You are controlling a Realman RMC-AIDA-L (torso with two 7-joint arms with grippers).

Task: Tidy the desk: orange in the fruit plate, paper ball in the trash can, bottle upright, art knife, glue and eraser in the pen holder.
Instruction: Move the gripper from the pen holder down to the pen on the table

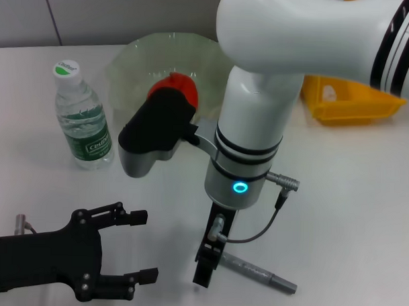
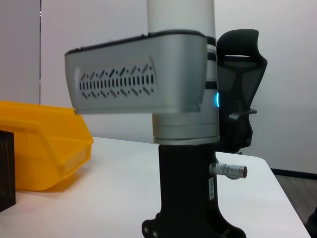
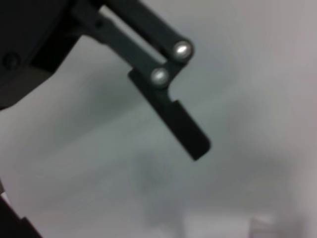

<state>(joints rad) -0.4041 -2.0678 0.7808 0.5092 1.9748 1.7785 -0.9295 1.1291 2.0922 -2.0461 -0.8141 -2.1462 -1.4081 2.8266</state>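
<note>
We see the right arm reaching down over the middle of the white, smooth table (image 1: pixel 351 198), its glossy white casing banded in black with a lit blue ring. Its right gripper (image 1: pixel 206 264) is at the tabletop, one black finger standing beside the near end of a slim grey metallic art knife (image 1: pixel 257 271). The knife lies flat, its long axis running from the gripper away toward the robot's right and slightly nearer to us. This claw is partly open; the right wrist view shows one flat black finger (image 3: pixel 173 116) with two bright rivets over a blurred pale surface.

The left gripper (image 1: pixel 130 248) hovers low at the near left, matte black, its two fingers spread apart with nothing between them.

A clear plastic bottle (image 1: pixel 81 118) with a green label and white cap stands upright at the left. Behind it sits a translucent, faceted green fruit plate (image 1: pixel 134 63) with the orange (image 1: pixel 180 85) inside, partly hidden by the arm's black and grey wrist housing. A glossy yellow plastic bin (image 1: pixel 354 104) rests at the far right; the left wrist view shows it too (image 2: pixel 44 144).
</note>
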